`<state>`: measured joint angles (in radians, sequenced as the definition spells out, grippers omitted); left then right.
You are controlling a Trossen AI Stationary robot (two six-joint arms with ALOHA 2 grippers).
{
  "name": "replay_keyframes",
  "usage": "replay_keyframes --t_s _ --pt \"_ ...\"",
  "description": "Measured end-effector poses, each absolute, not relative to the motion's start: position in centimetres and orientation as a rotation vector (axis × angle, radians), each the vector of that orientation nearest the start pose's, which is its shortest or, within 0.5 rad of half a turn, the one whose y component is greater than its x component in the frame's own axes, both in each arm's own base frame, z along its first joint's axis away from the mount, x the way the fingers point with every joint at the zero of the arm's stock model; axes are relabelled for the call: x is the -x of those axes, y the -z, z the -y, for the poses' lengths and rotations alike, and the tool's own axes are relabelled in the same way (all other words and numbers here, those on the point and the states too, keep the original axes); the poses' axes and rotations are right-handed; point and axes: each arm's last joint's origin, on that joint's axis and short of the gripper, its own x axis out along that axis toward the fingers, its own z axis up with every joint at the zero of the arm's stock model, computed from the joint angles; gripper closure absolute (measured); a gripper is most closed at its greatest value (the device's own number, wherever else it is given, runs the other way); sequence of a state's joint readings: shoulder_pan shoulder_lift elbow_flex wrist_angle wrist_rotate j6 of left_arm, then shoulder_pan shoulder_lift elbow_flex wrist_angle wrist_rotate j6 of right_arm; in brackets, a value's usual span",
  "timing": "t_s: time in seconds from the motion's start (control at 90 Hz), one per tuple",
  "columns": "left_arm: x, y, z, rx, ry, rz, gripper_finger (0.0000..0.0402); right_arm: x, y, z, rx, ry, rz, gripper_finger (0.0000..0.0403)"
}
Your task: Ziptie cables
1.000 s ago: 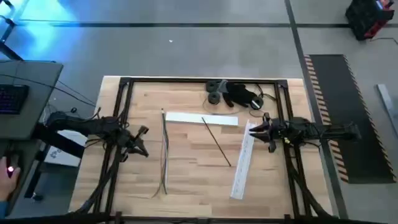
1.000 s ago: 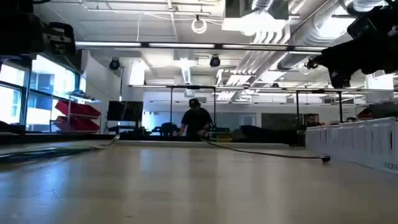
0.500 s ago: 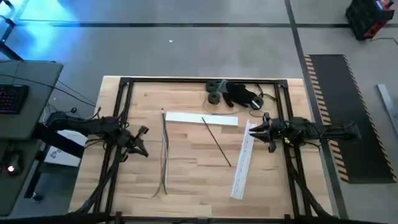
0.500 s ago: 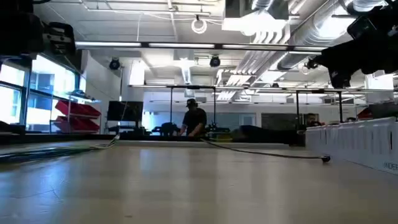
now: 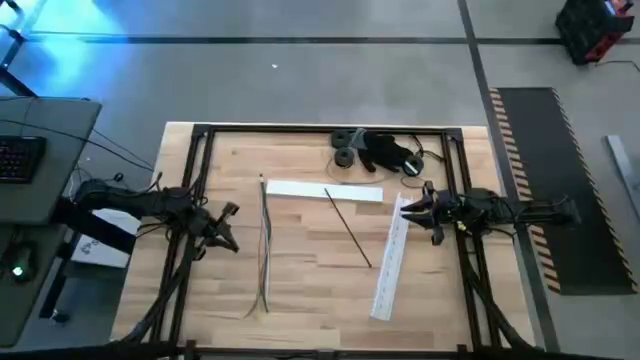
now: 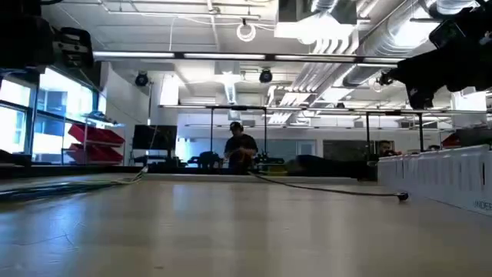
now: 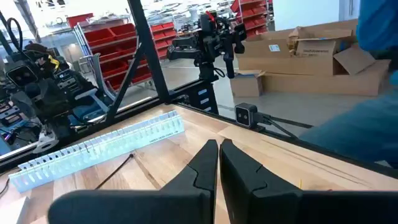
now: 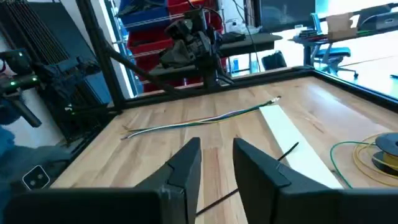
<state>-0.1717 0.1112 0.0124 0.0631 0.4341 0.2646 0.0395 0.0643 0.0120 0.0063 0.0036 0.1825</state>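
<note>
The cables (image 5: 265,245) are a thin bundle of white, green and yellow wires lying flat on the wooden table's left half, running from far to near. The right wrist view shows the cables (image 8: 205,118) stretched across the boards. My left gripper (image 5: 235,228) hovers just left of them, shut and holding nothing; its fingertips (image 7: 219,146) stand together. My right gripper (image 5: 402,210) hovers at the table's right side, over the long white strip, open by a small gap (image 8: 217,155) with nothing in it.
Two long white flat strips lie on the table, one (image 5: 325,190) across the far middle and one (image 5: 390,260) along the right side. A thin dark stick (image 5: 348,228) lies slanted between them. Dark rolls and tools (image 5: 375,150) sit at the far edge. A black frame (image 5: 200,135) rims the table.
</note>
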Motion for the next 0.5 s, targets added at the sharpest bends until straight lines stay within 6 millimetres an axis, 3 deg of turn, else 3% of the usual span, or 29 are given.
replay_keyframes --t_s 0.322,0.5 --pt "-9.78 -16.5 2.93 -0.252 0.607 0.044 0.0402 -10.09 -16.33 -0.38 -0.183 -0.03 -0.048 0.0325" --pt "-9.78 -16.5 2.93 -0.252 0.606 0.044 0.0402 -10.05 -16.55 0.17 -0.2 0.088 -0.013 0.0324"
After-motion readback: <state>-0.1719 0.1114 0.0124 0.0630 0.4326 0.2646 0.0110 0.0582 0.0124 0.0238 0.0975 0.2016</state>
